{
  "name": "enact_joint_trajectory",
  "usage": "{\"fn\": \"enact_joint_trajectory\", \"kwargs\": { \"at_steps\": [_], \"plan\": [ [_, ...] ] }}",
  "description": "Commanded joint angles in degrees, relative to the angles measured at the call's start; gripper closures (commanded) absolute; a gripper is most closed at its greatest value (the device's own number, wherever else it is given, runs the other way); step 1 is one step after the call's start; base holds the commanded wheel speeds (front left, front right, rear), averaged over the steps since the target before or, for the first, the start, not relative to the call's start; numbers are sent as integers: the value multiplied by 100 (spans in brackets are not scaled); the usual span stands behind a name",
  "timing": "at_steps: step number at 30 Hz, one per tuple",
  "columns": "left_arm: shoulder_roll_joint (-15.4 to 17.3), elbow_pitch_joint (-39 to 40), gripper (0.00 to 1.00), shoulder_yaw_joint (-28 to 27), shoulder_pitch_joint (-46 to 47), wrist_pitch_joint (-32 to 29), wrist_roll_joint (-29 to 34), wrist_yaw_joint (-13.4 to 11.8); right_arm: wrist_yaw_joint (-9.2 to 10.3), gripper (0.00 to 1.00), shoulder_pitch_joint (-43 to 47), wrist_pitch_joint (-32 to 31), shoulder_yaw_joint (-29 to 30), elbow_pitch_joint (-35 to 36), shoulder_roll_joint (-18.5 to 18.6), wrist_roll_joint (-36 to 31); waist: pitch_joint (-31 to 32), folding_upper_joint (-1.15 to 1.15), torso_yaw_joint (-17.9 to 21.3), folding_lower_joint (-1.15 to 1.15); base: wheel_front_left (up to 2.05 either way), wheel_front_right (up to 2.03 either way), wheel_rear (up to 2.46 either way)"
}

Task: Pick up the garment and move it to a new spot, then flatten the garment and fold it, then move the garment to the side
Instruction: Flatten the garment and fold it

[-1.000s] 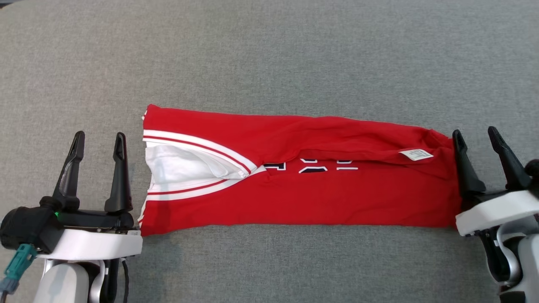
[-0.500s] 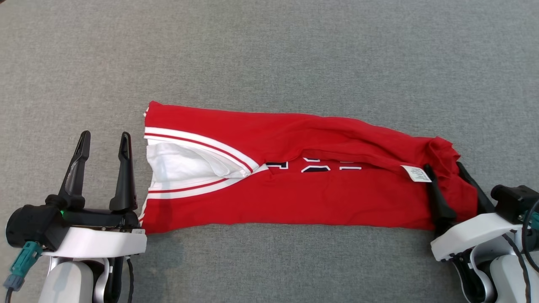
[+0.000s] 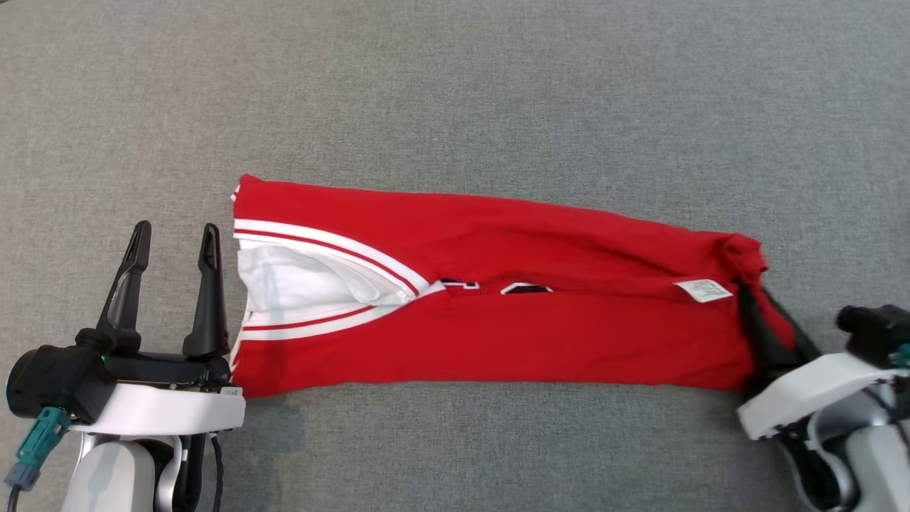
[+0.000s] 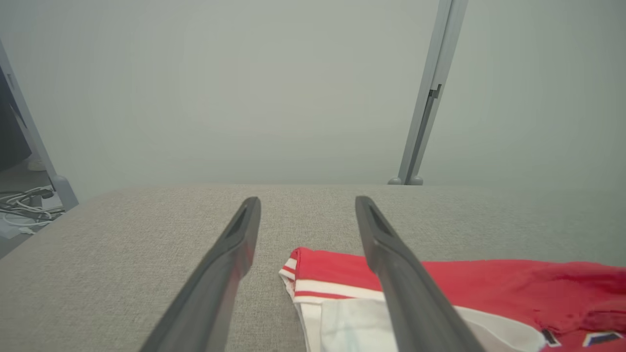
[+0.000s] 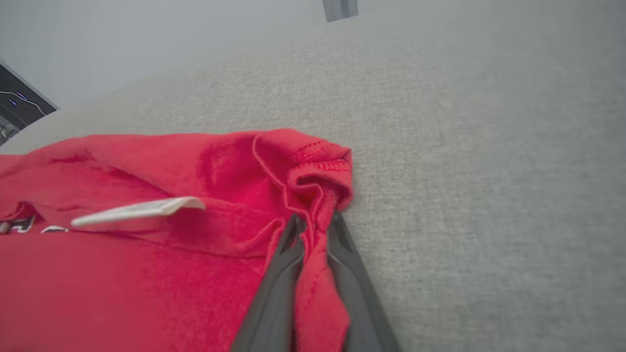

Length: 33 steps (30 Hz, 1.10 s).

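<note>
The garment (image 3: 498,313) is a red jersey with white trim, folded into a long band across the grey surface. Its white-lined neck end lies at the left, its hem end at the right. My right gripper (image 3: 764,306) is shut on the bunched hem corner, and in the right wrist view red cloth (image 5: 313,195) is pinched between the two dark fingers of that gripper (image 5: 315,222). My left gripper (image 3: 174,235) stands open just left of the neck end, not touching it. In the left wrist view the garment's corner (image 4: 342,278) shows between the left gripper's fingers.
A white care label (image 3: 704,289) sticks up near the pinched corner. The grey fabric surface (image 3: 455,92) spreads wide on all sides. A pale metal post (image 4: 430,93) stands behind the far edge, and cables (image 4: 24,205) lie on the floor at the left.
My right gripper moved in over the garment's right end and closed on the hem corner, bunching it. The left gripper stayed open beside the neck end.
</note>
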State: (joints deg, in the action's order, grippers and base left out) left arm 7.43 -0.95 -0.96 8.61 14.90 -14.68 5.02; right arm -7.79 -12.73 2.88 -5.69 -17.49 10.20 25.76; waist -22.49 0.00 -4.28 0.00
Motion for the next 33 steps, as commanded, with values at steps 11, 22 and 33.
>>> {"fn": "enact_joint_trajectory", "kwargs": {
  "at_steps": [11, 22, 33],
  "plan": [
    [31, -28, 0, -75, -67, 20, 48, 5, 30, 100, 333, -185, 737, 402, 1099, 477, 177, 0, 176, 0, 0, 0, 0],
    [71, -30, 0, -47, -164, 17, 75, -45, 28, 100, 200, -575, 184, 1406, 1041, 1349, 403, 0, 344, 0, 0, 0, 0],
    [129, -87, 0, 116, -207, -48, 214, -127, 27, 100, -371, -1101, -483, 1918, -247, 2157, 652, 0, 180, 0, 0, 0, 0]
  ]
}}
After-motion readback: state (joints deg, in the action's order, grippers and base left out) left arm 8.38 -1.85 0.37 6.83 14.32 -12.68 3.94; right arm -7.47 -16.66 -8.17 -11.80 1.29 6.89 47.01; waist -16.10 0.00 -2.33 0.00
